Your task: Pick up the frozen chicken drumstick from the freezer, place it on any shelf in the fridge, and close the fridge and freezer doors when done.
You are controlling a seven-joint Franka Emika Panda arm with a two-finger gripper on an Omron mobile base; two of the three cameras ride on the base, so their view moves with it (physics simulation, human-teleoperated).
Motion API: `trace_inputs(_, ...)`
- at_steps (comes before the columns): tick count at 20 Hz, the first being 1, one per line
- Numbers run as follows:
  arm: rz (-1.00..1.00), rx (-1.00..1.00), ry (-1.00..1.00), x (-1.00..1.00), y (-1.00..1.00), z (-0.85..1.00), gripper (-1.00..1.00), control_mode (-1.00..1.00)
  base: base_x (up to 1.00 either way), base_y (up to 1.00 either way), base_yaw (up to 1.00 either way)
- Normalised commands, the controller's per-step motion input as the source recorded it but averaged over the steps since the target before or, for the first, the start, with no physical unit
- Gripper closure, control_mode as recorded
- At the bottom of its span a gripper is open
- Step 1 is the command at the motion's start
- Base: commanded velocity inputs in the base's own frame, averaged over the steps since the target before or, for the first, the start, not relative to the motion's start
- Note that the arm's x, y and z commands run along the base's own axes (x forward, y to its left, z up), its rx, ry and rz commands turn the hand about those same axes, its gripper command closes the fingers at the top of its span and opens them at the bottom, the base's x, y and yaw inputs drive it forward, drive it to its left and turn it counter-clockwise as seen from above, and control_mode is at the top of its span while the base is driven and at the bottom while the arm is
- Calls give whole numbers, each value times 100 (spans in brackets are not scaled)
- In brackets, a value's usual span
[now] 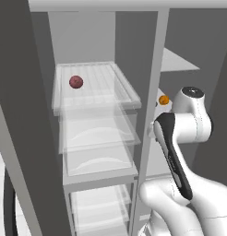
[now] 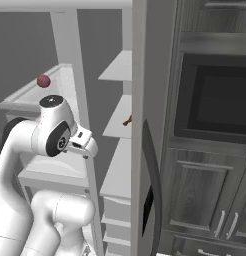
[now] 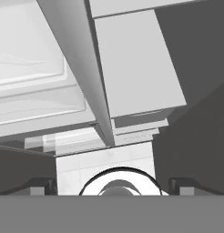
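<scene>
drumstick point(image 2: 127, 120): on a grey freezer shelf point(image 2: 120, 120), near its front edge, untouched | gripper point(image 3: 112, 185): spread wide, empty, pointing down in front of the compartments | handling: likely light, hard, frost-slick | grasp: across the thicker meaty end, not the narrow tip

arm point(image 1: 189, 138): glossy white rounded links | dark joint bands | grey-capped joint

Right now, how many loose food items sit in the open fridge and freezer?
3. A red ball lies on the fridge's top clear shelf. An orange thing and the chicken drumstick lie on one grey freezer shelf. Drawers may hide more.
</scene>
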Motion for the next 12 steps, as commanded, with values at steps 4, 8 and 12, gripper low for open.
trace_inputs(4,0,0,0,0,0,0,-100,100,0,-30,0)
trace_inputs(8,0,0,0,0,0,0,-100,100,0,-38,0)
trace_inputs(12,0,0,0,0,0,0,-100,100,0,-41,0)
